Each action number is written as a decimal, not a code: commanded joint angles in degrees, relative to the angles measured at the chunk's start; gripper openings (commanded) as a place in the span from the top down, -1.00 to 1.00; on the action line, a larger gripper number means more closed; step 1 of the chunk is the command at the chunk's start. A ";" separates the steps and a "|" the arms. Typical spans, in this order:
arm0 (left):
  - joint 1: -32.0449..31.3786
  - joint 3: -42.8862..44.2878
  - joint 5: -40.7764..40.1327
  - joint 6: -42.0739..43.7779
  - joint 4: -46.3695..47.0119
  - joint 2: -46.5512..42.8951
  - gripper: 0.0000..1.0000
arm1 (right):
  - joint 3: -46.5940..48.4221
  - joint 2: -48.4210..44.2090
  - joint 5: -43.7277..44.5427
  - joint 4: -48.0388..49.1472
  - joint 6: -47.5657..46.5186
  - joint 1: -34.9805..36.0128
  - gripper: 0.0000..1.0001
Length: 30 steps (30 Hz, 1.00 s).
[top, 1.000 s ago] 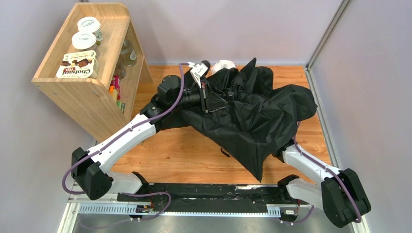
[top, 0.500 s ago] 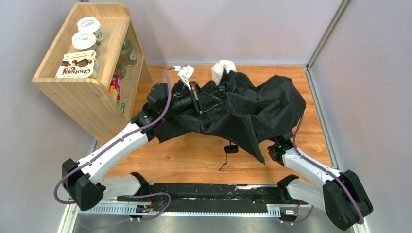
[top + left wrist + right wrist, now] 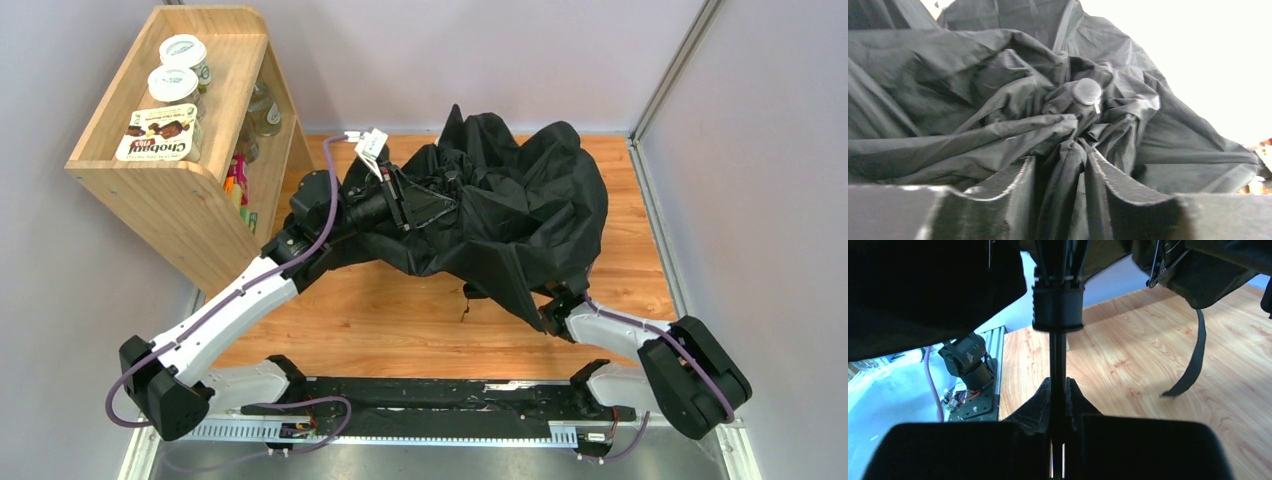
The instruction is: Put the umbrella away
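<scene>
On the shelf [image 3: 165, 205] sit yogurt tubs [image 3: 173, 84]; right tool [image 3: 1058, 395] clamps the umbrella shaft [image 3: 1058, 357], left tool [image 3: 1060, 160] apart.

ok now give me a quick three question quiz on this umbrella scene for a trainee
1. True or false: the umbrella lies neatly folded and strapped shut.
2. What is the right gripper clamped on? a) the wrist strap b) the thin shaft c) the canopy's edge
3. Fill in: in the left wrist view, a fold of black ____ runs between the fingers of the left gripper.
Key: 1 false, it is loose and billowed. 2 b. 3 fabric.
</scene>
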 commanded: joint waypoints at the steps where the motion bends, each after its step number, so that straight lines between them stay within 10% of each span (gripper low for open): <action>1: -0.45 5.10 4.45 1.46 -5.93 -5.45 0.00 | 2.77 2.42 -4.03 7.45 -3.85 -3.37 1.00; 6: 0.17 13.60 -0.73 11.14 -29.83 -11.52 -0.04 | 4.79 0.05 -7.83 -1.30 -8.41 -4.25 1.00; 11: 0.26 26.43 -4.87 18.17 -42.40 -9.78 0.74 | 5.15 -3.55 -7.13 -9.76 -13.68 -4.25 1.00; 15: 0.17 34.54 -1.19 20.73 -47.79 -2.05 1.00 | 6.02 -5.49 -4.68 -13.98 -14.92 -4.25 1.00; 18: 0.26 32.28 0.05 19.95 -45.16 -2.21 0.96 | 6.64 -5.93 -1.17 -15.75 -13.00 -4.25 1.00; 24: 0.26 20.68 -7.23 19.41 -43.74 -10.90 -0.07 | 6.02 -6.72 6.50 -13.81 -5.61 -4.60 1.00; 30: 0.26 15.41 -23.05 20.29 -53.13 -21.10 0.12 | 5.67 -6.90 4.39 -10.57 -0.78 -6.10 1.00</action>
